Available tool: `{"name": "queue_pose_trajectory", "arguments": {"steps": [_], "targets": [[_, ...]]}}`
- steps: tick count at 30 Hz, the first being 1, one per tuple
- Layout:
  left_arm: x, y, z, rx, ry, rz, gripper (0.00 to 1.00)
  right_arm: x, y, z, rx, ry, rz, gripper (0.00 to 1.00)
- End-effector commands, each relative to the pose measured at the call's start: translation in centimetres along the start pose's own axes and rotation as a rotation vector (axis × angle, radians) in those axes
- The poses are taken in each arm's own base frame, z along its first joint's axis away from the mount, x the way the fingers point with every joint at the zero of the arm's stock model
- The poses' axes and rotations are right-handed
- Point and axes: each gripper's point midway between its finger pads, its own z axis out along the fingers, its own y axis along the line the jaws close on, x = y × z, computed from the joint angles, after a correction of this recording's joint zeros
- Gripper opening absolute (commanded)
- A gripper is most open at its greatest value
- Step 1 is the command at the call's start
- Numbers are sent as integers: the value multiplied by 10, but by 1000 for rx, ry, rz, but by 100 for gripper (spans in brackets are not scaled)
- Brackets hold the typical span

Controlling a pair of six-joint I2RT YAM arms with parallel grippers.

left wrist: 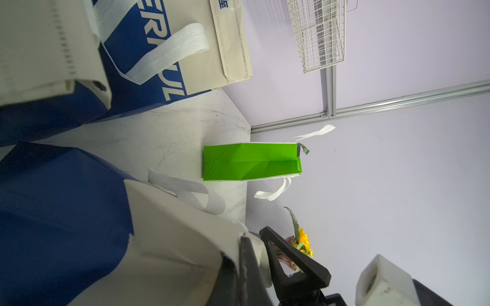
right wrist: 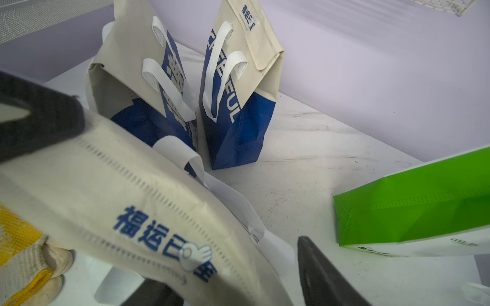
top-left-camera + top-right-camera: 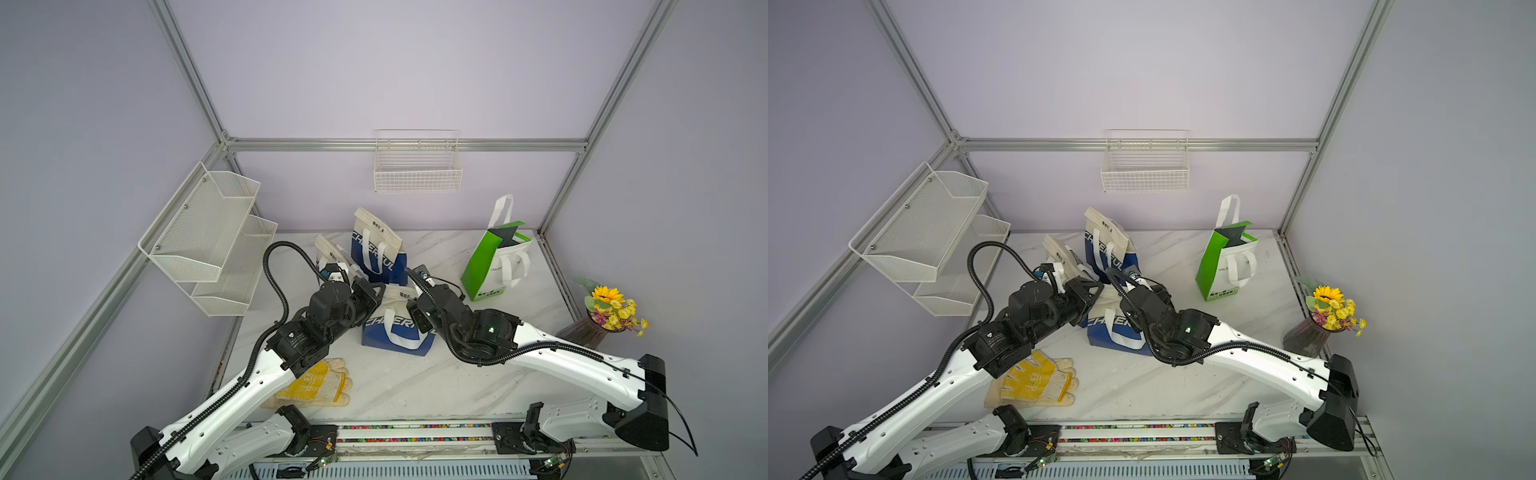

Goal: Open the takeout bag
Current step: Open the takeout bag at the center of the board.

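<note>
The takeout bag (image 3: pixel 395 332) is blue below and cream above, with white handles, and stands mid-table in both top views. My left gripper (image 1: pixel 258 254) is shut on the cream top edge at the bag's left end (image 3: pixel 1100 293). My right gripper (image 2: pixel 230 265) is at the bag's right end, open. Its jaws straddle the folded cream top flap (image 2: pixel 164 212) with blue print. One finger (image 2: pixel 318 273) stands clear of the flap beside a white handle (image 2: pixel 238 206); the other finger (image 2: pixel 159 294) lies under the flap.
Two more blue-and-cream bags (image 3: pixel 376 245) (image 3: pixel 328 257) stand just behind. A green bag (image 3: pixel 494 262) stands at the back right and a flower vase (image 3: pixel 602 320) at the right edge. Yellow gloves (image 3: pixel 316 384) lie under my left arm. A mesh shelf (image 3: pixel 212 237) and a wire basket (image 3: pixel 417 166) hang on the walls.
</note>
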Motion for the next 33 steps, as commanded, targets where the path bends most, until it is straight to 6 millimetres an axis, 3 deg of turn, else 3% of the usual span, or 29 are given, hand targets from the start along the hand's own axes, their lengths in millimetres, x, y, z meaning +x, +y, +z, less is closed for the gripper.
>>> {"name": "queue_pose_trajectory", "arguments": {"steps": [1, 3, 6, 7, 11, 17, 22, 23, 25, 28, 29, 33], "targets": [[-14, -26, -10, 76, -50, -20, 0, -28, -1, -7, -25, -52, 30, 47], [-12, -23, -7, 67, -39, -21, 2, -27, 7, -5, -63, -42, 26, 36], [-2, -19, -1, 58, -2, -12, 47, -21, 11, -2, -78, -31, 26, 25], [3, -19, 0, 55, 8, -2, 55, -18, 12, 0, -80, -26, 29, 22], [18, -23, -3, 51, 10, 59, 69, -13, 16, -1, -109, -21, 50, 16], [45, -20, 7, 24, 40, 65, 70, -18, 20, -12, -176, -40, 83, 15], [49, -25, 23, 23, 31, 52, 66, -1, 22, -14, -222, -24, 110, 17], [49, -23, 26, 16, 23, 51, 64, -6, 23, -17, -241, -53, 131, 19], [49, -21, 32, 11, 11, 47, 61, -5, 22, -25, -268, -65, 149, 27], [48, -24, 39, 26, -2, 33, 57, -9, 13, -40, -277, -91, 190, 52], [49, -25, 41, 30, -2, 31, 57, -10, 9, -45, -273, -96, 206, 56], [46, -35, 45, 51, -17, 40, 57, -10, -15, -64, -227, -109, 279, 60]]}}
